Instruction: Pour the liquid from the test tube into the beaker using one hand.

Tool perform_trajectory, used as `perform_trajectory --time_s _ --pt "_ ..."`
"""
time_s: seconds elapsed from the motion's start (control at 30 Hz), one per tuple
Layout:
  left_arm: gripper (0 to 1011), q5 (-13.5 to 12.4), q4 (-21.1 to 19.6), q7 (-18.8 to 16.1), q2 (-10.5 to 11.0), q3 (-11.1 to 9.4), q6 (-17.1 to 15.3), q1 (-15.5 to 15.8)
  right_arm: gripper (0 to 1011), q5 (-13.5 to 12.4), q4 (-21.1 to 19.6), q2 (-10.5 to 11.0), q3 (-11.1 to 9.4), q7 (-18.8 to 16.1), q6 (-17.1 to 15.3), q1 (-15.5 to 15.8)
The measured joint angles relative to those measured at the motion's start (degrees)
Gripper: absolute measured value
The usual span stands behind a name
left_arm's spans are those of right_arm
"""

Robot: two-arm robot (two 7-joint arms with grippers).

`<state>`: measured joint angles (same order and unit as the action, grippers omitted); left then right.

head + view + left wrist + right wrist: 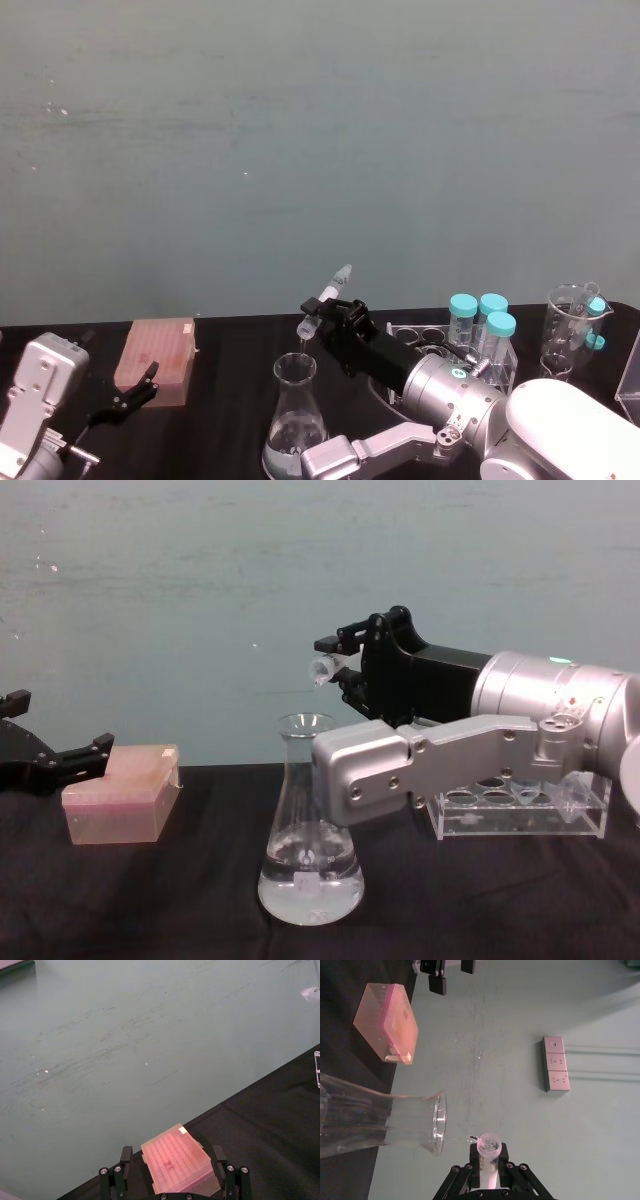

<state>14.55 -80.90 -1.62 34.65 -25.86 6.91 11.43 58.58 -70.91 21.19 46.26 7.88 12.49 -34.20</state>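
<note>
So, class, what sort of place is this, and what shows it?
Probably a chemistry lab bench or a mock-up: the right gripper holds the test tube over the beaker, beside a clear rack with teal-capped tubes. The left gripper hangs by a pink box.

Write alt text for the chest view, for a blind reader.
The right gripper holds a small clear plastic test tube tilted over a tall clear glass conical flask holding clear liquid; the left gripper hovers by a pink plastic box.

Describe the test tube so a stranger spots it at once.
On the black table stands a tall clear flask. Just above its mouth, the right tool holds the test tube, tilted. Unlike the teal-capped tubes nearby, it is slim and uncapped.
</note>
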Motion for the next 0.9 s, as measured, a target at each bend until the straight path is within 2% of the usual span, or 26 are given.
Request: perform_trajectory --time_s 0.67,0.8,0.9 --pt "1000 0.0 0.0 0.0 0.0 0.0 0.0 0.0 199 1.43 -0.2 0.71 1.18 0.81 -0.16 -0.59" --pt "1000 0.0 0.0 0.0 0.0 0.0 0.0 0.0 199 -0.43 -0.96 0.62 0.22 0.31 -0.3 0.0" --pt "1000 0.0 0.0 0.0 0.0 0.0 0.0 0.0 199 -4.09 -2.0 0.1 -1.81 -1.55 -0.54 1.14"
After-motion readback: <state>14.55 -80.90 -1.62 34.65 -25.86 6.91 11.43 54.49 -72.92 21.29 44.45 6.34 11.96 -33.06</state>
